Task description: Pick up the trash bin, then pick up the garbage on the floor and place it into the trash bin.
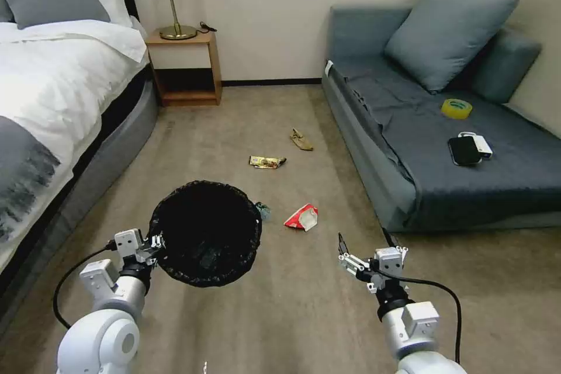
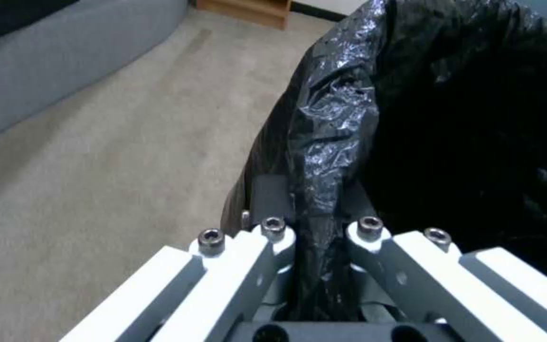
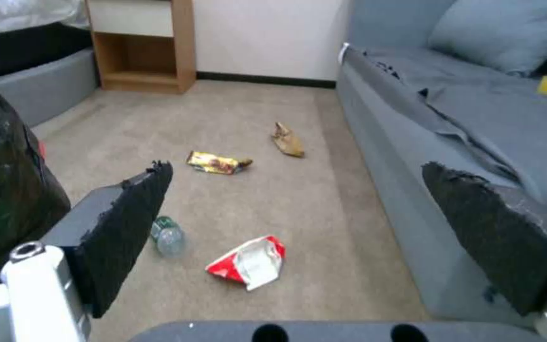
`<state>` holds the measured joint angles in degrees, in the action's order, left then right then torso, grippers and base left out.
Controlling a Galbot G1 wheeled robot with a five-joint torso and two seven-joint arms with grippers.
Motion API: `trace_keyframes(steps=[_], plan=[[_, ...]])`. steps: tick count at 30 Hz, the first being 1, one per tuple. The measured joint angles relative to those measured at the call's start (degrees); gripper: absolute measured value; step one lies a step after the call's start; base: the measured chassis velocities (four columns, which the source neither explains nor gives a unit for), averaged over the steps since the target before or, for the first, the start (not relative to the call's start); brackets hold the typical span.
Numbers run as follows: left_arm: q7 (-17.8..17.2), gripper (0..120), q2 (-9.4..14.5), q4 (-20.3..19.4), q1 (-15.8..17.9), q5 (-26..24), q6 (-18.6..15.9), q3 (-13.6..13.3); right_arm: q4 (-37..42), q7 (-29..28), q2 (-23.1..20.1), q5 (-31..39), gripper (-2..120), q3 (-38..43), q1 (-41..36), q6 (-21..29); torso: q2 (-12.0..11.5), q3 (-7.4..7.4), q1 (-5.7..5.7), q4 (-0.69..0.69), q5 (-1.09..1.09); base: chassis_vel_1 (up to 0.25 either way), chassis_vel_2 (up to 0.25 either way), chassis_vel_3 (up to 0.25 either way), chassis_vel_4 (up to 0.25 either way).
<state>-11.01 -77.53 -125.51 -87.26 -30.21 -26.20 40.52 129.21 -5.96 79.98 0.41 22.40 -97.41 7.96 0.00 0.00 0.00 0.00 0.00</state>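
Trash bin (image 1: 205,232) hangs off the carpet in my left claw (image 1: 156,242), which is clamped shut on the bag-lined rim at the bin's nine o'clock edge; from the left wrist I see both fingers (image 2: 267,199) pinching the wrinkly black plastic. The bin's mouth faces up toward the head camera, at about seven o'clock in my forward picture.

My right claw (image 1: 342,252) hovers over the floor at about five o'clock, spread wide with nothing between its pads (image 3: 128,228).

The garbage lies on the carpet between the bed (image 1: 52,87) and the sofa (image 1: 444,146). The red-and-white carton (image 1: 302,217) sits near the centre, at the right claw's eleven o'clock. The clear bottle (image 1: 262,210) lies just beside the bin's two o'clock edge, partly hidden by it. The gold wrapper (image 1: 267,162) and the tan scrap (image 1: 301,140) lie farther out toward twelve.
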Motion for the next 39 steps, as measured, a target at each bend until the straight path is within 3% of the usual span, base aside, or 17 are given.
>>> trace_keyframes(steps=[39], plan=[[1.4,4,0.9,1.2,0.2,-1.2,0.6,3.6,-3.4,0.3,1.1,-0.4,100,-3.3,1.7,0.2,0.0,0.0,0.0,0.0,-0.01,-0.132,0.132,0.127,-0.135]])
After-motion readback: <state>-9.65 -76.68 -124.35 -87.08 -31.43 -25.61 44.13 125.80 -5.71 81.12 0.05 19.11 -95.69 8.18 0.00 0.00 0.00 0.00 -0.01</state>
